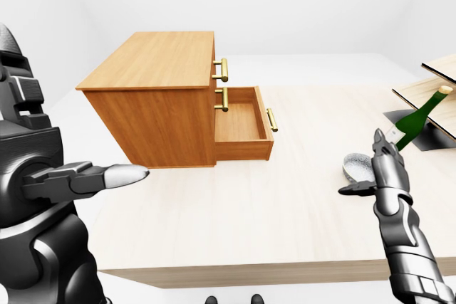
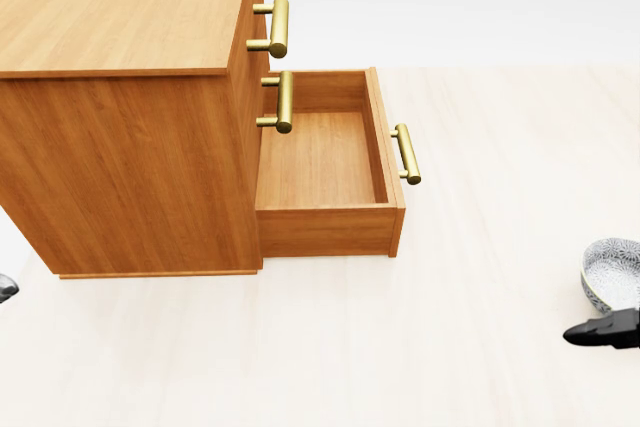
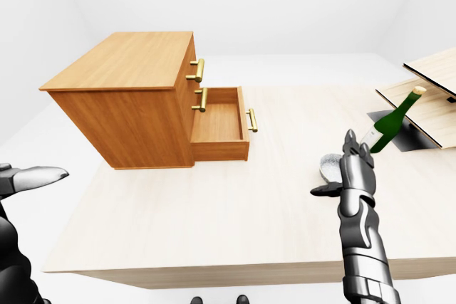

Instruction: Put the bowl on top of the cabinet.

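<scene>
We find only one label: a white one low on the green bottle [image 1: 417, 117] leaning at the right of the left-eye view, with print too small for us to read. The patterned grey bowl [image 2: 609, 270] sits on the counter [image 1: 249, 211], well apart from the wooden cabinet [image 1: 153, 105] and its pulled-out bottom drawer [image 1: 242, 124]. Our right hand [image 1: 385, 172] stands upright just beside the bowl, on the bowl's lower-right in that view, fingers spread open and thumb jutting left, holding nothing; we cannot tell whether it touches the rim. Our left hand [image 1: 85, 179] hangs at the left, fingers stretched flat and empty, near the cabinet's lower left corner.
</scene>
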{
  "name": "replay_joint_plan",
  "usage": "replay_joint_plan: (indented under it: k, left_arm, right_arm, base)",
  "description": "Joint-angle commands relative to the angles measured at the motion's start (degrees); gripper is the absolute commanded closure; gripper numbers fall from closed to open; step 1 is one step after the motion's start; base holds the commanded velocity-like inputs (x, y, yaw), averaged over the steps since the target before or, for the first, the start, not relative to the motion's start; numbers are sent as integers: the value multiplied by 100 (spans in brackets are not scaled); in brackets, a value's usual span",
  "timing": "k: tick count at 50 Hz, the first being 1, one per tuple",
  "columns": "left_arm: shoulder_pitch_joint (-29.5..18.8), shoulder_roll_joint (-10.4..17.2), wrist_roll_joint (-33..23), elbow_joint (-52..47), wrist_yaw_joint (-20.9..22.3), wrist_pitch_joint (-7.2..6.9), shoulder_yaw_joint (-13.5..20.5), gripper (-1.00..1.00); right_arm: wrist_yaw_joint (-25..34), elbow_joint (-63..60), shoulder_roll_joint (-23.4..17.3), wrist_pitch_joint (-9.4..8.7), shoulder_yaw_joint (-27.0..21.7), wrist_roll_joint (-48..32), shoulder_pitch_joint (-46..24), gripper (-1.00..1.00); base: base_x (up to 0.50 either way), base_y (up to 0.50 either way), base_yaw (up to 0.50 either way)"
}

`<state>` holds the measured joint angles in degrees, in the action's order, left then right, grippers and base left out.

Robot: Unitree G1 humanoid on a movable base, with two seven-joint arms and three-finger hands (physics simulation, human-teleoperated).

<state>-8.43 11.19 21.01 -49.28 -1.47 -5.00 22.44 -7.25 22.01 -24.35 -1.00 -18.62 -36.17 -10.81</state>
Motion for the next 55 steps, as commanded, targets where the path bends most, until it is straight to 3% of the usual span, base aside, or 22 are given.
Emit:
replay_joint_plan:
  k: [1,3,8,18,55]
  left_arm:
    - [4,-15,-22,-6,12,0,-12,-100]
    - [12,-19,-35,9,19,0,-23,-100]
    - [-1,-12,-18,-2,16,0,0,-100]
    - [-5,-12,-25,7,3,0,-24,-100]
    - [66,-99,-180,21,97,0,-122,-100]
  right_arm:
    - [-308,746,-160,283,143,83,-199,-100]
    - [-309,760,-170,266,164,82,-222,-100]
    - [-471,1128,-215,443,239,104,-332,-100]
    - [-628,1534,-297,600,328,183,-494,-100]
    - [-1332,3606,-621,600,829,411,-1290,-100]
  base:
    - [0,0,0]
    - [0,0,0]
    - [0,0,0]
    - [0,0,0]
    - [0,0,0]
